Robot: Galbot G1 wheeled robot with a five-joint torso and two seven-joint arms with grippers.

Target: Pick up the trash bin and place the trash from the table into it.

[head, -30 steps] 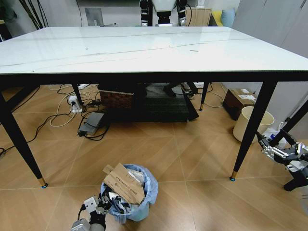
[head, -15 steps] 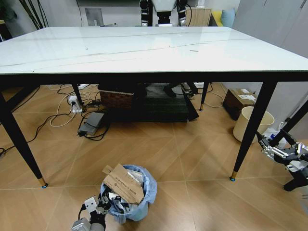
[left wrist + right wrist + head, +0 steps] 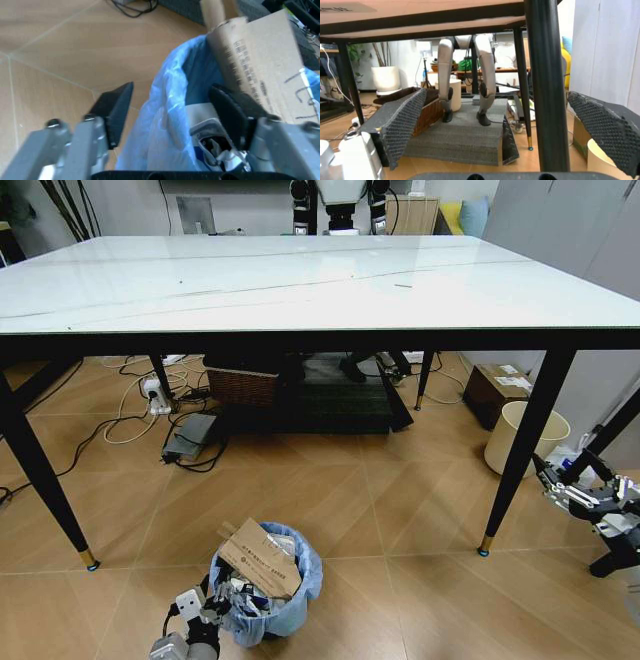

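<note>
Low by the floor, the left gripper [image 3: 172, 112] straddles the rim of the trash bin [image 3: 268, 590], jaws open, one finger inside, seemingly not squeezing. Cardboard [image 3: 260, 559] sticks out of it. The right gripper [image 3: 572, 488] hangs wide open, empty, beside the table [image 3: 300, 280] leg.

1. The head camera looks forward and down from above the near edge of the table [image 3: 300, 280], taking in its white top, the floor beneath and the trash bin [image 3: 265, 585] at the bottom of the picture.
2. The left wrist camera sits very close to that bin [image 3: 170, 123], peering between the left gripper [image 3: 172, 108] fingers at the blue bag and cardboard [image 3: 265, 71].
3. The right wrist camera is low near the floor, facing level under the tabletop past a black table leg [image 3: 547, 86]; the head view shares this leg [image 3: 530, 450].
</note>
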